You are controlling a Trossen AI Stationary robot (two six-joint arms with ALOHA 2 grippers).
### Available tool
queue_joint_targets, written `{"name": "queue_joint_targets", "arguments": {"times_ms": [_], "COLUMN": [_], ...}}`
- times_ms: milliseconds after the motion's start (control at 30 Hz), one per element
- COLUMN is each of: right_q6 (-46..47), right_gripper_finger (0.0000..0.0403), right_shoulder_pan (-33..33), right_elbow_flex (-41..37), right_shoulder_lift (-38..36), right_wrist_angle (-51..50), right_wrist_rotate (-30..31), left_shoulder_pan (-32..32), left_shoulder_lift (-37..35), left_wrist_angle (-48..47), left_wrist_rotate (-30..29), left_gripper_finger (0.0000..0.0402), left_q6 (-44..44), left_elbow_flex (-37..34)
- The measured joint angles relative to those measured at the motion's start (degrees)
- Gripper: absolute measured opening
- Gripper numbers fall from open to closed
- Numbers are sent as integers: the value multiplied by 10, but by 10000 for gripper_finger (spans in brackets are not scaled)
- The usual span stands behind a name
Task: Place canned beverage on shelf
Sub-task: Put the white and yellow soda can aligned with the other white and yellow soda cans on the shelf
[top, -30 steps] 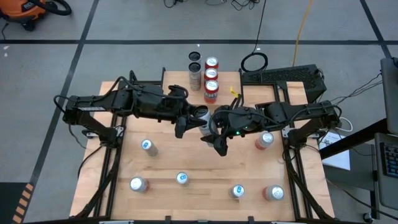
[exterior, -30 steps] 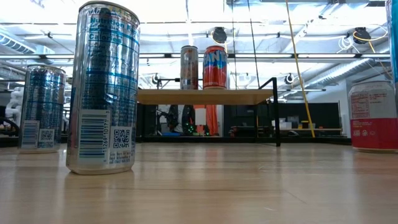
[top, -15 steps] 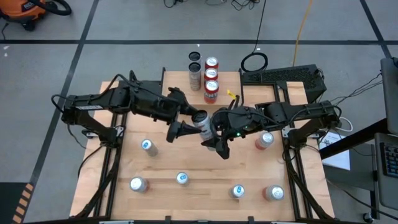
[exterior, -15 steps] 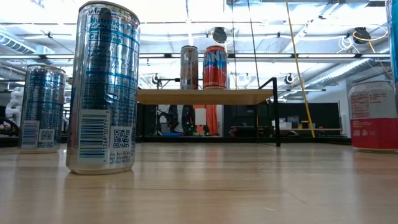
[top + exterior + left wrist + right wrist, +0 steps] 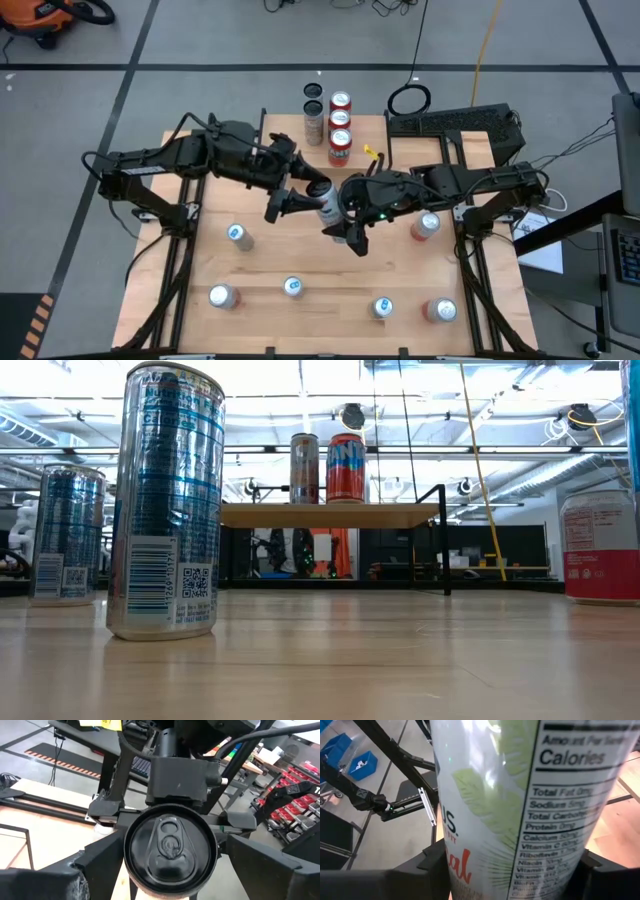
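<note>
Two grippers are met above mid-table: the can (image 5: 326, 201), clamped a second ago by the left gripper (image 5: 283, 203), is now pinched only by the right gripper (image 5: 341, 221). Left jaws are spread, backed off the can's top. A handover is judged done, the shelf (image 5: 362, 131) placement pending

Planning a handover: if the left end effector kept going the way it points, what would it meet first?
The left end effector, open, would likely meet the top of the white aluminium beverage can, gripped by the right end effector.
</note>
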Motion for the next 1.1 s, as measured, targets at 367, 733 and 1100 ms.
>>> {"name": "queue_joint_targets", "arguments": {"times_ms": [367,733,1100], "right_q6": [-1,3,4], "right_gripper_finger": [237,237,237], "right_shoulder_pan": [0,0,0], "right_elbow_flex": [0,0,0], "right_shoulder_lift": [0,0,0], "right_wrist_angle": [2,3,3], "right_wrist_rotate": [-2,1,1], "left_shoulder_pan": [0,-1,-1], "left_shoulder_lift": [1,1,2], "left_wrist_angle": [-6,-12,-36], "left_wrist_rotate": [14,-24,-30], "left_gripper_finger": [318,343,354], "left_q6": [-1,-3,-2], "left_elbow_flex": [0,0,0]}}
